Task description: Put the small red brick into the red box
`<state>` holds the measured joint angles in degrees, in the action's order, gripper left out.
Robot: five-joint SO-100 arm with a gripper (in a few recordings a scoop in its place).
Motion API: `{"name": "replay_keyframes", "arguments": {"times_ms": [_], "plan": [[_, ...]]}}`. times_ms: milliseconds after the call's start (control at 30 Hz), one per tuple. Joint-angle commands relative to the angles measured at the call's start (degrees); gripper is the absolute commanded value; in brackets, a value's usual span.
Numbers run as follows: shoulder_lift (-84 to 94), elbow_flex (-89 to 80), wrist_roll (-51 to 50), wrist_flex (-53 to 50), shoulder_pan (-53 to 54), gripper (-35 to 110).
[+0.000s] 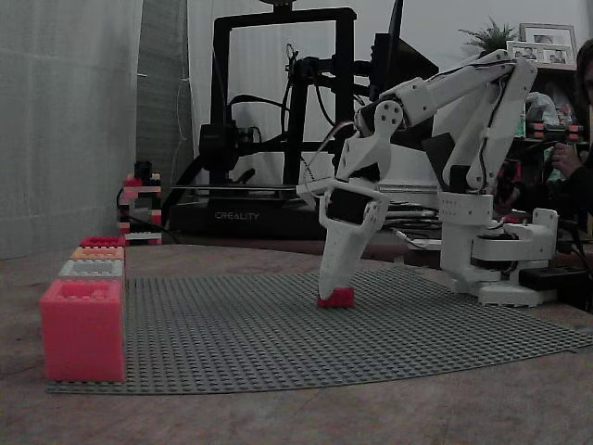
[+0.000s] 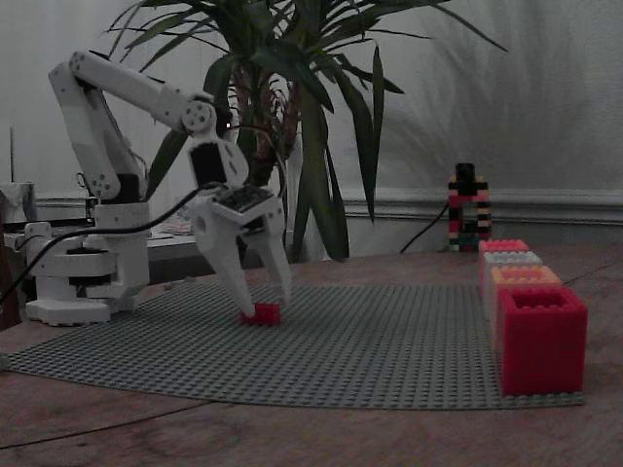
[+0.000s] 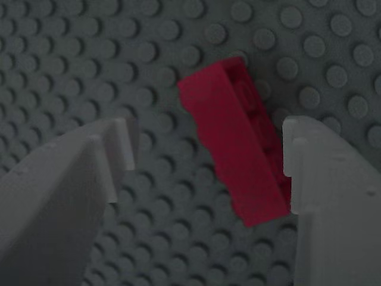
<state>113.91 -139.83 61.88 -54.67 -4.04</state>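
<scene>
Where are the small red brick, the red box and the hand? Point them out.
small red brick (image 3: 244,143): wrist view, on its studded top face.
red box (image 2: 541,341): a fixed view, on its front wall.
hand (image 2: 265,297): a fixed view, midway between the fingertips.

The small red brick (image 3: 244,137) is deep crimson with round studs on top. It lies on a grey baseplate (image 1: 278,324) patterned all over with rows of small round studs. The gripper (image 1: 335,283) and the arm (image 2: 127,126) are plain white. Along one edge of the baseplate stands a row of studded boxes: the red box (image 2: 542,341) is dark crimson, then an orange box (image 2: 524,277), a pale grey box (image 2: 510,259) and a pinkish-red box (image 2: 504,246). The surface (image 1: 278,417) is dull brown.
</scene>
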Motion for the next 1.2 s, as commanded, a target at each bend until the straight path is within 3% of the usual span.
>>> {"name": "replay_keyframes", "arguments": {"times_ms": [0, 200, 367, 567, 833, 1167], "plan": [[0.4, 0.6, 1.3, -0.2, -1.0, 21], [-0.1, 0.6, 0.4, 1.2, -1.0, 2], [0.1, 2.5, -4.1, 2.9, -1.1, 0], [-2.8, 13.1, -22.3, 8.0, 0.4, 0], [-13.6, 32.4, -45.8, 16.9, 11.9, 0], [-30.5, 47.0, -56.1, 31.8, 22.8, 0]]}}
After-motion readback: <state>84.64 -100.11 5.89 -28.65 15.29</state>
